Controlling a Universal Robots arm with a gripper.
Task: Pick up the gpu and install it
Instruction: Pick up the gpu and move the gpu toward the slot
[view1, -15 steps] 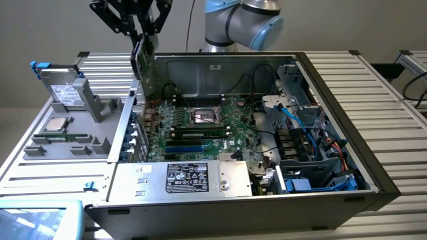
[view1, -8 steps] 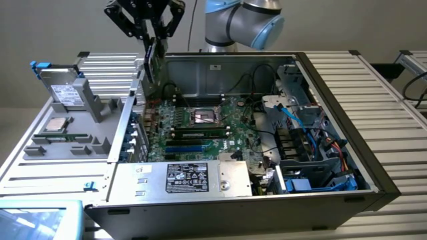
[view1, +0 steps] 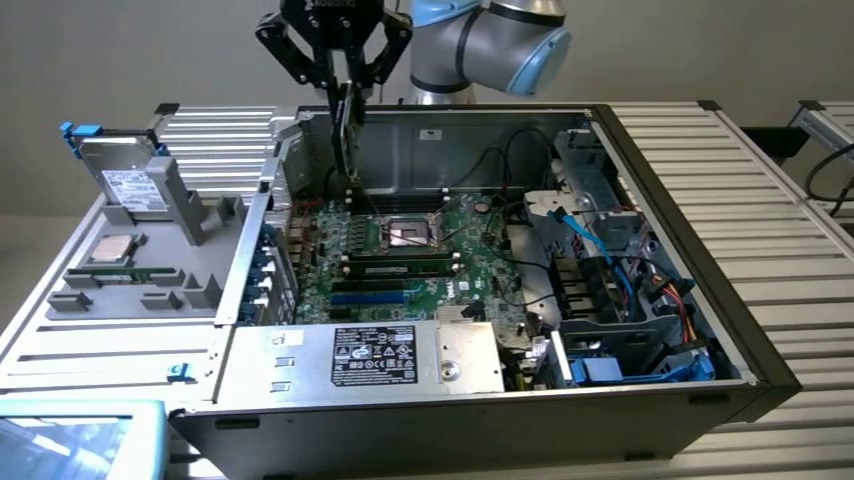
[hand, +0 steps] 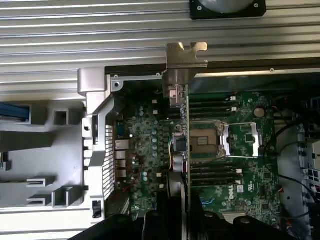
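Gripper (view1: 343, 85) vertical, gpu (hand: 181, 75) pinched, seemingly above motherboard (hand: 235, 145)

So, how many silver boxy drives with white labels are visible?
1: the silver boxy drive, on the grey plastic holder at the exterior view's left. Others may hide in the black computer case.

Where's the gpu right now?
The gpu hangs upright in the gripper, just above the motherboard inside the open computer case, toward the exterior view's left.
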